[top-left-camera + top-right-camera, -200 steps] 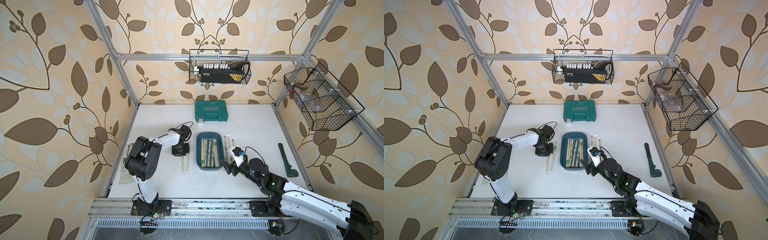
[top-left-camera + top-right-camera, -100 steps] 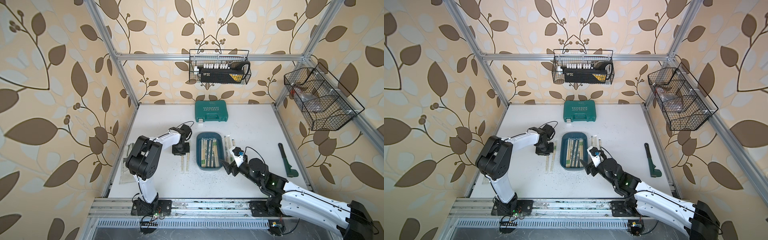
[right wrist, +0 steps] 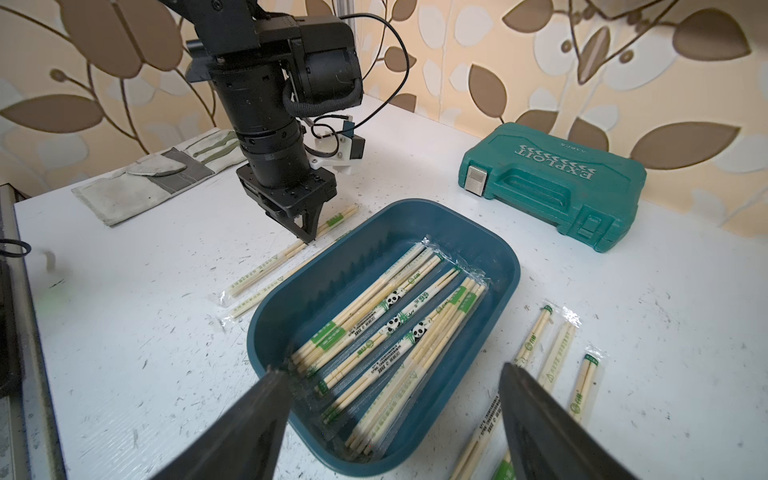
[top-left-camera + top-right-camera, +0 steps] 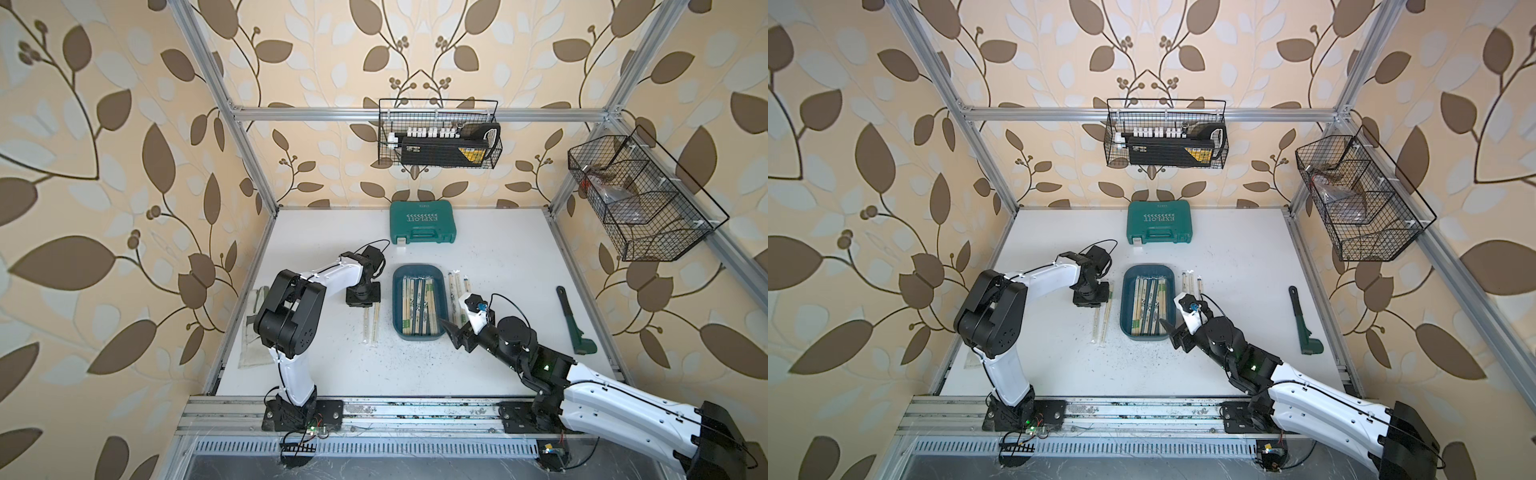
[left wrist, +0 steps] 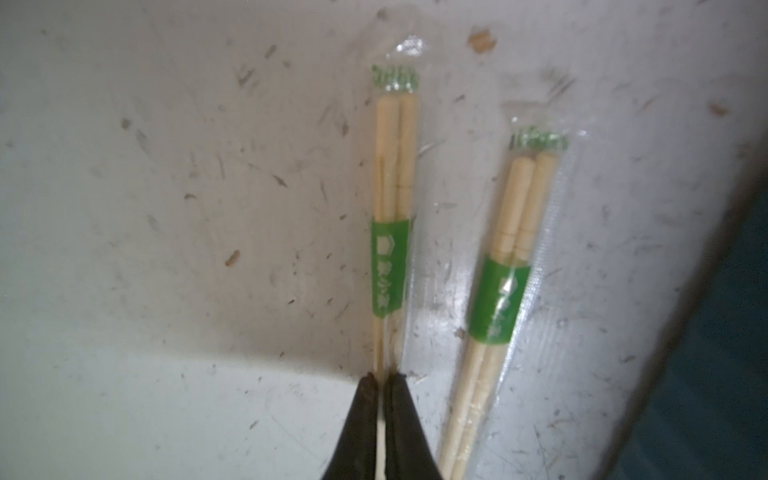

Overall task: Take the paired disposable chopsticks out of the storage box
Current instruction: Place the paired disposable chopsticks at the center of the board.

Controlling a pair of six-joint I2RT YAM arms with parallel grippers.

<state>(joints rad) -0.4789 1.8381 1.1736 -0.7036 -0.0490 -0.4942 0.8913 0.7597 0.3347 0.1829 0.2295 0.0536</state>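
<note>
The storage box (image 4: 397, 305), a dark teal tray, is set lengthwise at the middle of the white table (image 4: 511, 253). Several paired disposable chopsticks (image 4: 419, 307) in clear wrappers are laid along its floor, some printed with pandas.

Two more wrapped pairs are placed on the table just left of the box, parallel to it. Of these, the left-hand pair (image 5: 392, 257) is pinched by the left gripper (image 5: 381, 380). Its fingers (image 5: 361, 424) are drawn to a narrow slit with the sticks between them. The neighbouring pair (image 5: 498, 299) is left free just beside it. The pinched pair is not raised off the table.

The right gripper (image 3: 390, 370) is held above the near right corner of the box. Its fingers (image 3: 249, 415) are spread wide and empty, one over the near end of the box and one over the table to its right. Three further wrapped pairs (image 4: 459, 291) are laid just right of the box.

A green tool case (image 4: 422, 226) is placed beyond the box, a green wrench (image 4: 571, 320) near the right edge, and a grey work glove (image 3: 158, 178) at the left edge.
</note>
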